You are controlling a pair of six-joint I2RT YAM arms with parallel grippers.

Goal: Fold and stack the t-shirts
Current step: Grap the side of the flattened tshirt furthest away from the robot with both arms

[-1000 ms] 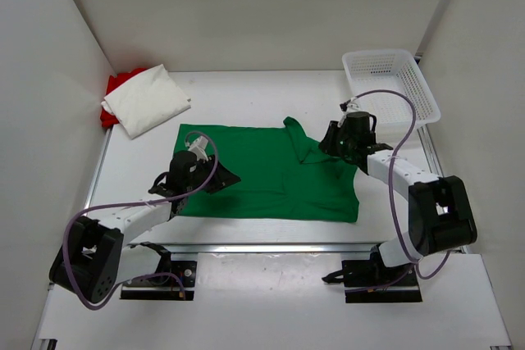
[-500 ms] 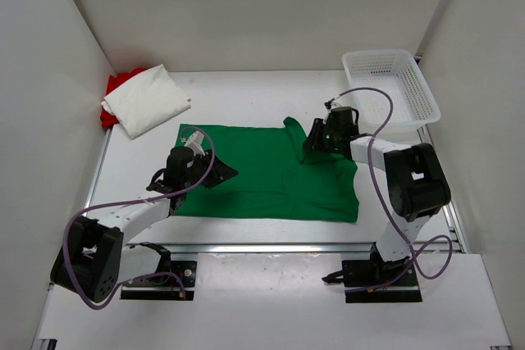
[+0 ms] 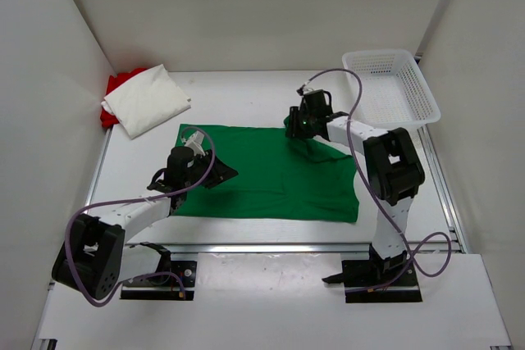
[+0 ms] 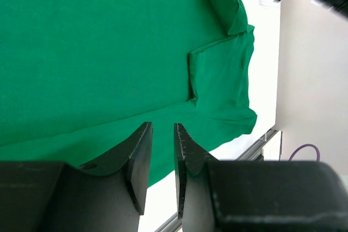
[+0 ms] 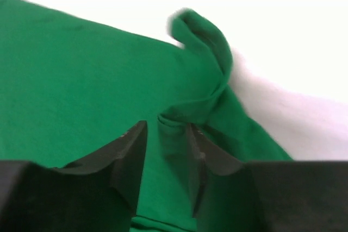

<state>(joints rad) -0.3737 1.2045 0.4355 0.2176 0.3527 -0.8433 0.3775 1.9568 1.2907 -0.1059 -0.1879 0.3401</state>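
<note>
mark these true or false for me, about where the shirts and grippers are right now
1. The green t-shirt lies spread on the table. True.
2. The white t-shirt is in the basket. False: it lies folded on top of the red t-shirt in the far left corner.
3. The right gripper has a fold of green cloth between its fingers. True.
4. The left gripper hovers over the white t-shirt. False: it is over the left part of the green t-shirt, with nothing between its fingers.
</note>
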